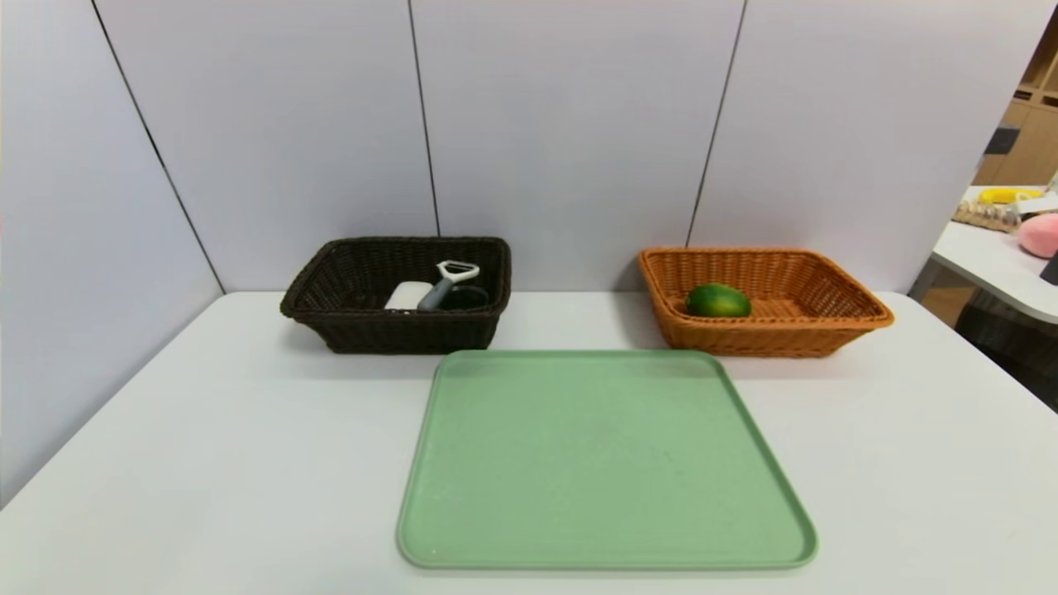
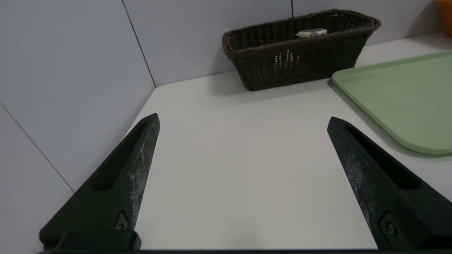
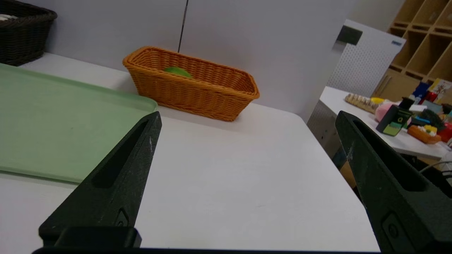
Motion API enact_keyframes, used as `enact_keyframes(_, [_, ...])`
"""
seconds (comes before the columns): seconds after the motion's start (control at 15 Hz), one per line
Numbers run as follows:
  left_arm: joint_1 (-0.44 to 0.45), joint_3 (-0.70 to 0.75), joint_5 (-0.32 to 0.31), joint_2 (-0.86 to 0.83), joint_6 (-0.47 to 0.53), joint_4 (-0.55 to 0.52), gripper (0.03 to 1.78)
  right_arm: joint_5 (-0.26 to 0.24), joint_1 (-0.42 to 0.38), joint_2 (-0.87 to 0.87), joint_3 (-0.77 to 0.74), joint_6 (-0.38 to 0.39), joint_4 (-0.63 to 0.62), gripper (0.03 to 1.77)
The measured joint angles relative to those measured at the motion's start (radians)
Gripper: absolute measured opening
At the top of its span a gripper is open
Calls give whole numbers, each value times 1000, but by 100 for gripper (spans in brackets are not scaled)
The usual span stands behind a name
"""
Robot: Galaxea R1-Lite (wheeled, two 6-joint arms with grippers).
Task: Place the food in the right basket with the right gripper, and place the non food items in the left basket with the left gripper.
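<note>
The green fruit [image 1: 717, 300] lay inside the orange-tan basket [image 1: 826, 326], toward that basket's left end. The basket stood at the table's [image 1: 207, 463] far edge, right of centre. The dark brown basket [image 1: 331, 318] stood at the far edge, left of centre, and held the white block [image 1: 408, 295], the peeler [image 1: 449, 281] with its head propped upward, and a dark ringed item [image 1: 468, 298], partly hidden behind the wall. A green tray [image 1: 603, 463] lay bare between the baskets, toward the table's near edge. The left gripper [image 2: 243, 120] hung over bare table near the left edge, fingers spread wide, holding nothing. The right gripper [image 3: 248, 116] hung over the right side of the table, likewise spread and holding nothing.
</note>
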Motion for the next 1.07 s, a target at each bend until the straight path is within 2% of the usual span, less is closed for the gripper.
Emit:
enact_keyframes(0.07, [0, 4, -32, 0, -5, 19, 169, 6, 0, 0, 33, -10, -64, 169])
enact_keyframes(0.13, [0, 7, -64, 0, -16, 50, 169, 7, 0, 0, 51, -4, -71, 169])
enact_keyframes(0.27, [0, 2, -79, 0, -51, 116, 169, 3, 0, 0, 64, 32, 47, 169])
enact_keyframes(0.4, [0, -5, -78, 0, -109, 133, 169, 6, 1, 0, 67, 63, 134, 169])
enact_keyframes(0.6, [0, -6, -48, 0, -206, 158, 169, 33, 1, 0, 68, 115, 159, 169])
enact_keyframes(0.8, [0, -5, -35, 0, -259, 160, 169, 40, 0, 0, 68, 129, 192, 169])
enact_keyframes(0.93, [0, -3, -21, 0, -267, 160, 169, 40, 1, 0, 68, 140, 192, 169])
enact_keyframes(1.07, [0, -3, 41, 0, -229, 171, 169, 40, 1, 0, 68, 140, 193, 169])
